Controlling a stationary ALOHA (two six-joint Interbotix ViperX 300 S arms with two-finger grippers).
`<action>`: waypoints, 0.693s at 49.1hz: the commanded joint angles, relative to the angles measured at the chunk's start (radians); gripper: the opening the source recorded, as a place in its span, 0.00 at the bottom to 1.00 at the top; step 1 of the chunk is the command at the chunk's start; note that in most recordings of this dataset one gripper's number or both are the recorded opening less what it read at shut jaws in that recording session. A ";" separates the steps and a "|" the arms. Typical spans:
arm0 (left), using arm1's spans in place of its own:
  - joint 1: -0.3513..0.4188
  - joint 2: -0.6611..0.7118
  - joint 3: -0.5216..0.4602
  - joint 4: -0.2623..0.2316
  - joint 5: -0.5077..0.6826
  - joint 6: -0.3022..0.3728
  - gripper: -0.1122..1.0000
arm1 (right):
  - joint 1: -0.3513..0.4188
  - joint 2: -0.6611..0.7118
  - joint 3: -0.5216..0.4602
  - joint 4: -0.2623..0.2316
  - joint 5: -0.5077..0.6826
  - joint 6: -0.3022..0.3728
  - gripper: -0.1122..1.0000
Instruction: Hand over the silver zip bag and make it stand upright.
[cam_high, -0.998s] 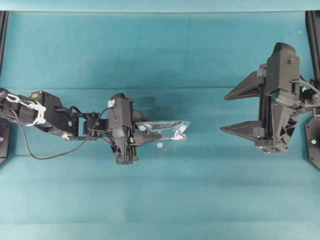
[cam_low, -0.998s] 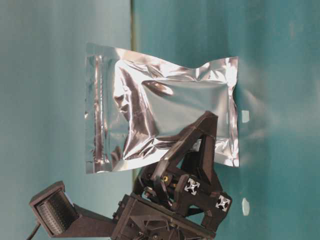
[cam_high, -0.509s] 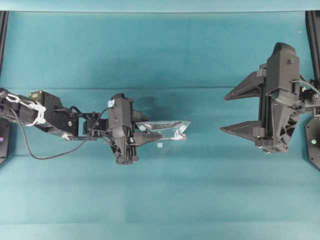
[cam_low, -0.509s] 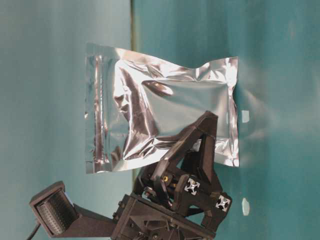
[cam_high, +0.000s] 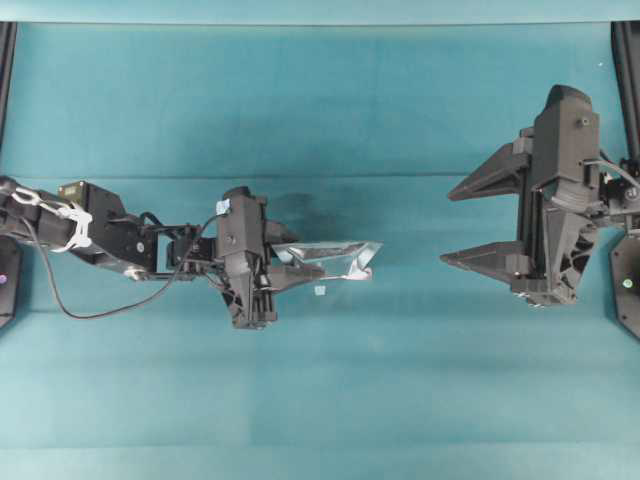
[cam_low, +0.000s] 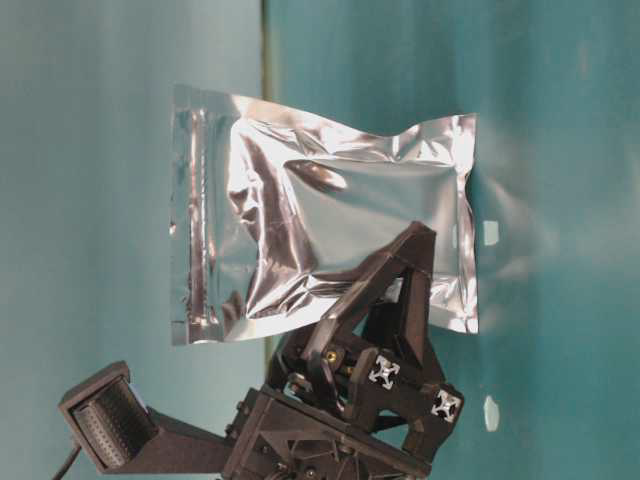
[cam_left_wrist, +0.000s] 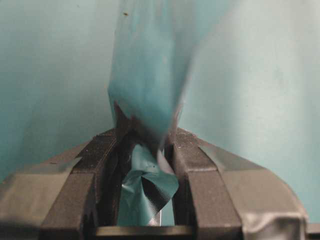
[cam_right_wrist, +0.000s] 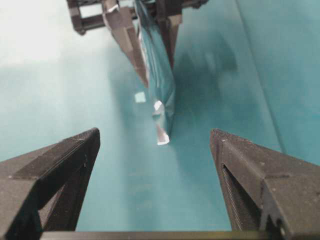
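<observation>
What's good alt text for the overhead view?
The left gripper holds a silver zip bag edge-up at the middle of a teal table, pointing it toward the right arm. The right gripper waits wide open at the right side, apart from the bag.

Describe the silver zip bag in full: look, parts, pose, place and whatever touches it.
The silver zip bag is a small rectangular pouch of shiny, crinkled foil with sealed edges and a zip strip along one short end. The left gripper is shut on one long edge and holds it on edge above the teal table, touching nothing else. Its free end points toward the right gripper, which stands open and well apart from it.
</observation>
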 joint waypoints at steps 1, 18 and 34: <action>-0.011 -0.008 -0.003 0.002 -0.002 0.002 0.35 | 0.002 -0.005 -0.009 -0.002 -0.009 0.012 0.90; -0.011 -0.009 -0.003 0.002 -0.002 0.002 0.35 | 0.002 -0.005 -0.006 -0.002 -0.009 0.012 0.90; -0.011 -0.009 -0.005 0.002 -0.002 0.002 0.35 | 0.002 -0.005 -0.003 -0.002 -0.020 0.012 0.90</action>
